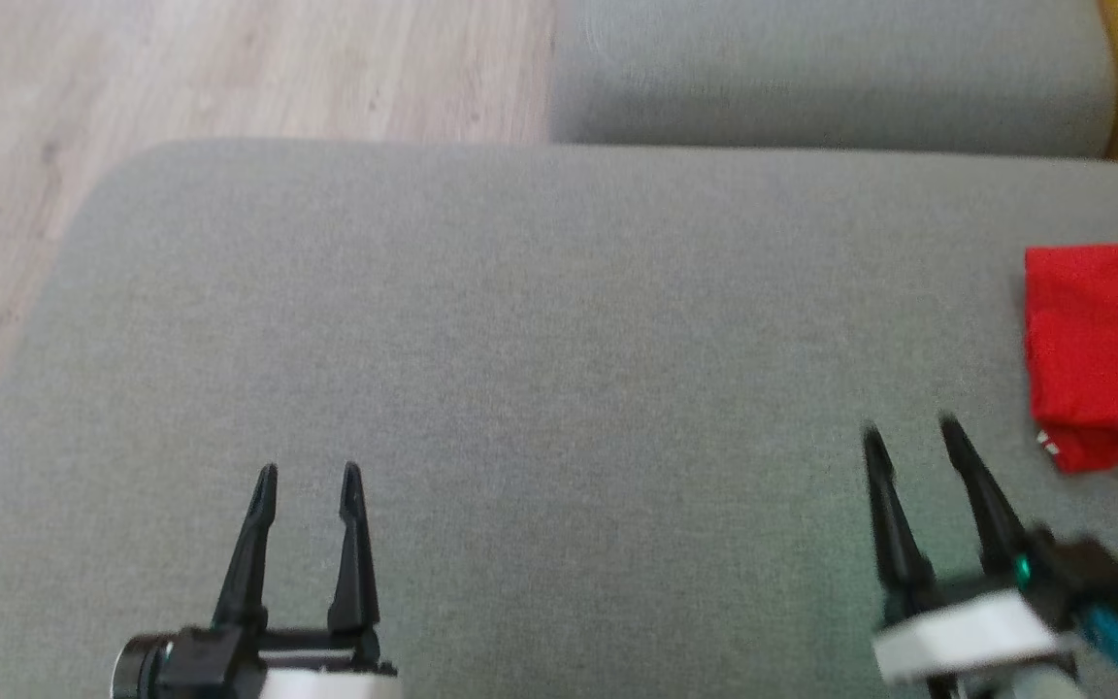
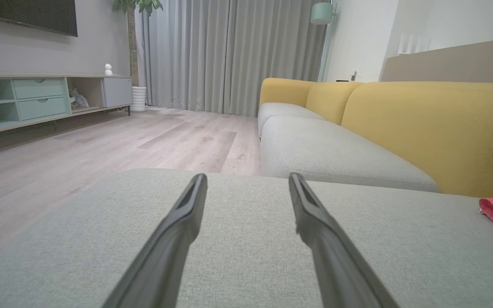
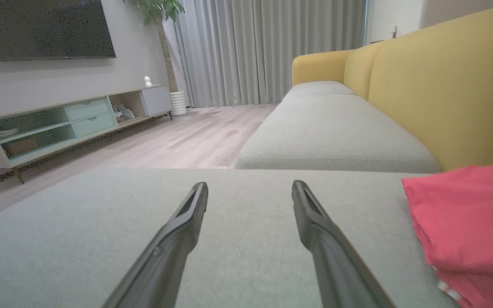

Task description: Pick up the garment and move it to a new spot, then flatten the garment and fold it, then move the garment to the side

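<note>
While both pairs of long, tapered dark fingers stand wide apart and empty, the left gripper (image 1: 310, 468) and right gripper (image 1: 910, 425) point across the woven grey cushion (image 1: 520, 340). Toward two o'clock from the right gripper lies the garment (image 1: 1102, 349), a flat-folded red bundle showing a fleck of white trim.

Left gripper (image 1: 310, 473): we note two long black fingers (image 1: 248, 563) tapering to sharp tips, on a black crossbar. A silver-rimmed round cap (image 1: 137, 665) sits at its 9 o'clock, with white housing (image 1: 326, 685) beneath. Right gripper (image 1: 909, 427): same fingers, a white block, a green light (image 1: 1022, 570) and a blue cable (image 1: 1117, 646) at 4 o'clock. In the wrist views we see grooved inner finger faces.
</note>
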`<state>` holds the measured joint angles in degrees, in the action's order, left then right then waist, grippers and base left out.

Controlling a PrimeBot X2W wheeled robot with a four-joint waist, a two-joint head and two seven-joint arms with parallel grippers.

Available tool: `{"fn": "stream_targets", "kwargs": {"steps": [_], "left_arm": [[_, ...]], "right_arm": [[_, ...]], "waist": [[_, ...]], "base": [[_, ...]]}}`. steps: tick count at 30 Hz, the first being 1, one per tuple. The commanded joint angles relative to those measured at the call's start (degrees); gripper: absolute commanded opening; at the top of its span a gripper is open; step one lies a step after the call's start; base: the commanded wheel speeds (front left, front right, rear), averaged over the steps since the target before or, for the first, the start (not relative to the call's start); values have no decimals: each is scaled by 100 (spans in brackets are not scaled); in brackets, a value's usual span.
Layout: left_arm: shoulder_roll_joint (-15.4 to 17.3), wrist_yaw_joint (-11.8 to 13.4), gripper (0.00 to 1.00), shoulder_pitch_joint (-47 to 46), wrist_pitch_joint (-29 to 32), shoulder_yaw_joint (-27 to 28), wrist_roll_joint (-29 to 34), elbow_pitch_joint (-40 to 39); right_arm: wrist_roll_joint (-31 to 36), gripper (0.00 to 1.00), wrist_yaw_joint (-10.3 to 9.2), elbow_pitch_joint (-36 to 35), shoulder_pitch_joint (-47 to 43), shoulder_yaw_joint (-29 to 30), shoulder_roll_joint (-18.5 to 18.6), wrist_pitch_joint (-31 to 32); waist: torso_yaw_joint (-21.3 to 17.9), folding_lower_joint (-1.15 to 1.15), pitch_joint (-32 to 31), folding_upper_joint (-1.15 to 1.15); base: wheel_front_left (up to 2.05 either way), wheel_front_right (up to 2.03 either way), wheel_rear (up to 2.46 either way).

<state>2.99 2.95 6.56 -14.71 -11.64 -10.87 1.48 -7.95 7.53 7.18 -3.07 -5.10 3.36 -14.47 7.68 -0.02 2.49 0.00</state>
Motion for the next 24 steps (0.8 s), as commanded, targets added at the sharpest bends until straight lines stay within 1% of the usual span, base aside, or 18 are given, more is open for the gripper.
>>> {"fn": "stream_targets", "kwargs": {"steps": [1,4,7,14,18,19,24], "left_arm": [[-12,-69,100,-51,-29,219,137,-238],[-12,-125,100,137,-29,302,194,-287],[-12,-163,100,262,-29,358,206,-334],[-12,-244,100,330,-29,375,251,-290],[-12,-218,100,327,-29,374,274,-254],[9,-240,0,499,0,200,235,-92],[6,-245,0,590,8,194,172,318]], "right_arm": [[137,100,-4,-288,-215,11,-28,-51],[381,100,-4,-477,-586,103,-41,-51],[305,100,-4,-593,-817,224,-45,-51],[315,100,-4,-686,-884,182,-47,-52],[302,100,-4,-703,-886,179,-47,-52],[297,0,0,-493,-1064,317,-97,0],[240,0,0,-97,-1072,304,-97,17]], "waist": [[35,2,-218,0],[-40,2,-300,0],[-127,2,-352,0],[-235,2,-365,0],[-241,2,-368,0],[-243,2,-369,0],[-252,2,-368,0]], "base": [[0,0,0],[0,0,0],[0,0,0],[0,0,0],[0,0,0],[0,0,0],[0,0,0]]}}
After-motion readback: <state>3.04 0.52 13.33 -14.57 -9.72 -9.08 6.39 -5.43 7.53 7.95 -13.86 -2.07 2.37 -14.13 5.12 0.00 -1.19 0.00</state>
